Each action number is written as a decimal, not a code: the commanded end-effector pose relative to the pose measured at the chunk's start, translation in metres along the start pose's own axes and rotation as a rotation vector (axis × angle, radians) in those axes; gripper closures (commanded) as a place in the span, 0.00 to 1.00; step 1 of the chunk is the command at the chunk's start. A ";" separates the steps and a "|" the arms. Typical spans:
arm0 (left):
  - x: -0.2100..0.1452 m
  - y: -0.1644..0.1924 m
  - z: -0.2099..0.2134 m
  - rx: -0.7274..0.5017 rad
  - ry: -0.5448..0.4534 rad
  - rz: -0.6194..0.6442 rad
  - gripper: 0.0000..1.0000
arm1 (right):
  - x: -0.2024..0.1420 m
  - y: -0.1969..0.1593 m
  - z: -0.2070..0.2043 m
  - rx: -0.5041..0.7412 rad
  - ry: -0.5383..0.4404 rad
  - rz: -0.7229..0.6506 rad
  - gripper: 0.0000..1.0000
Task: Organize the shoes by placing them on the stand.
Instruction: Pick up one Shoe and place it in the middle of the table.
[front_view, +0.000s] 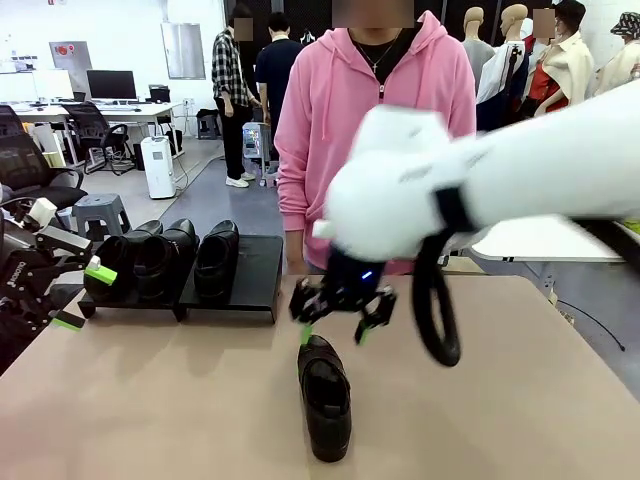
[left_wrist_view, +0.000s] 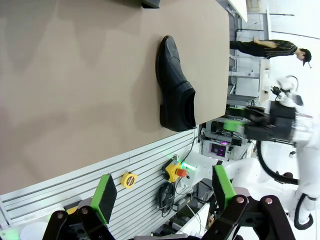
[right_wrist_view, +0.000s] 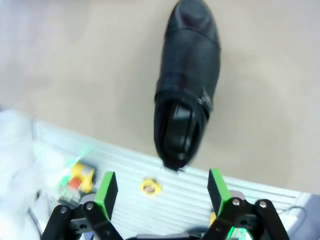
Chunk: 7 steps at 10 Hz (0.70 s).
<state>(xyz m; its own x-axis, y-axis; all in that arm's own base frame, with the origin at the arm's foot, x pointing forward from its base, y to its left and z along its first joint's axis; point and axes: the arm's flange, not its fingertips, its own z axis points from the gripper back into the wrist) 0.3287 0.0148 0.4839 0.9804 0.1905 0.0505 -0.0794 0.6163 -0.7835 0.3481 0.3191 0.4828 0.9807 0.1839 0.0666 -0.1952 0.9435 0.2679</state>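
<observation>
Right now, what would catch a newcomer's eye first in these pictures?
A lone black shoe lies on the tan table near the robot's edge, the right gripper hovering open just above it. Behind, three shoes sit on the black stand, before a person in a pink hoodie.

We see a table (front_view: 150, 400) with a flat, light brown top. Directly on it lies one black shoe (front_view: 325, 395), alone, near the edge on the robot's side. It stands on its sole, with the toe pointing away from the robot.

The stand rests on the table too, beyond the shoe, at the far edge and a little to the robot's left. It has two dark slanted panels side by side. Three more black shoes (front_view: 165, 260) sit on it, close together; the panel part nearest the lone shoe is bare.
</observation>
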 end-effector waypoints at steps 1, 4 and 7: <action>0.000 0.000 0.002 -0.031 -0.002 -0.016 0.00 | -0.045 -0.090 0.074 0.094 -0.029 -0.063 0.00; 0.000 0.000 0.002 -0.031 -0.002 -0.016 0.00 | -0.105 -0.214 0.129 0.366 -0.069 -0.088 0.00; 0.000 0.000 0.002 -0.031 -0.002 -0.016 0.00 | -0.133 -0.330 0.114 0.645 -0.179 -0.289 0.00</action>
<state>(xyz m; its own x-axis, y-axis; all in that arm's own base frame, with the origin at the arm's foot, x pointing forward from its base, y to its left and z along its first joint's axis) 0.3286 0.0152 0.4841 0.9803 0.1912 0.0504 -0.0796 0.6153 -0.7842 0.2695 -0.0338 0.5227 0.9938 -0.0742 0.0825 -0.0106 0.6763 0.7365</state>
